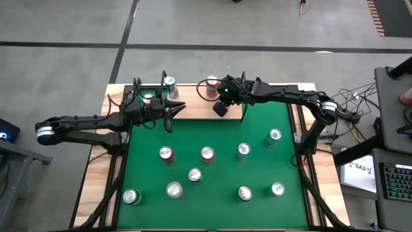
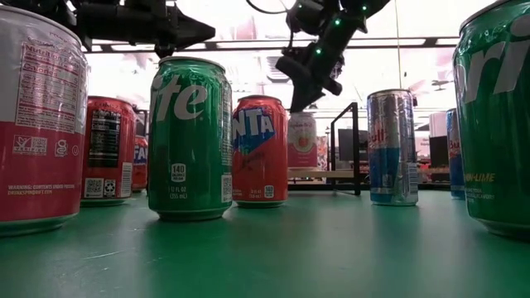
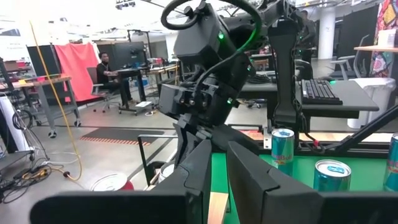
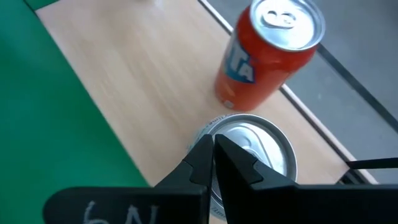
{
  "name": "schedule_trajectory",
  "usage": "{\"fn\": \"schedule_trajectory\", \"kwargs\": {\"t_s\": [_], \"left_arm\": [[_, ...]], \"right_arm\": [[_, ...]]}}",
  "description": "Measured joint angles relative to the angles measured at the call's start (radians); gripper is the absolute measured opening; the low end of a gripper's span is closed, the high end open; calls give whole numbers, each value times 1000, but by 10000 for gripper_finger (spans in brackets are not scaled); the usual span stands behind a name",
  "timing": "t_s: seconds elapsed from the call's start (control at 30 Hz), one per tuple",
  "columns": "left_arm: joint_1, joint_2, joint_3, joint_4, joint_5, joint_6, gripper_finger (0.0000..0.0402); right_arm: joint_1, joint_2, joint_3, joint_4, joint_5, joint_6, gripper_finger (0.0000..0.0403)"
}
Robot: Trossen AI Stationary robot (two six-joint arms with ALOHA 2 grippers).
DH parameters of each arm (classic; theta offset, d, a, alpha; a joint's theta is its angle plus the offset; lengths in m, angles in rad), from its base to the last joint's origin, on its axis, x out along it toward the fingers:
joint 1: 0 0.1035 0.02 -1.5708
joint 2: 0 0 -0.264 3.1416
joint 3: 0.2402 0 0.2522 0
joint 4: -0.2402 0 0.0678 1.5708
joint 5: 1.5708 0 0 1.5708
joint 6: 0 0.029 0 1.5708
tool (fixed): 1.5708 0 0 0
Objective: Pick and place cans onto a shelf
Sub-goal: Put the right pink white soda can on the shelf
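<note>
Glossy metal cans (image 2: 190,139), pale smooth wood shelf (image 4: 124,93), matt green table (image 1: 212,138)

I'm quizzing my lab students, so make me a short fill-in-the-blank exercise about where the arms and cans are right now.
1. The right gripper hovers with its fingers ____.
2. Just beyond it, an orange can stands on the ____.
3. The rest of the table has a ____ top.

Missing words: shut; shelf; green

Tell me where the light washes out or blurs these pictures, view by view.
Low view: bright backlight bleaches the room behind the cans; the nearest pink-and-white can is soft. Right wrist view: glare on the orange can's top, the right tool blurred. High view: evenly lit.
</note>
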Motion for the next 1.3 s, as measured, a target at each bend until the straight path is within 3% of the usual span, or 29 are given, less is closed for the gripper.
{"fn": "schedule_trajectory", "kwargs": {"t_s": [0.43,0.83,1.3], "left_arm": [[0,0,0,0,0,0,36],[0,1,0,-2,0,-4,36],[0,1,0,-4,0,-6,36]], "right_arm": [[-37,-8,-2,-3,18,-79,12],[-34,-47,44,-75,-23,-6,12],[-35,-48,6,-91,-45,3,12]]}}
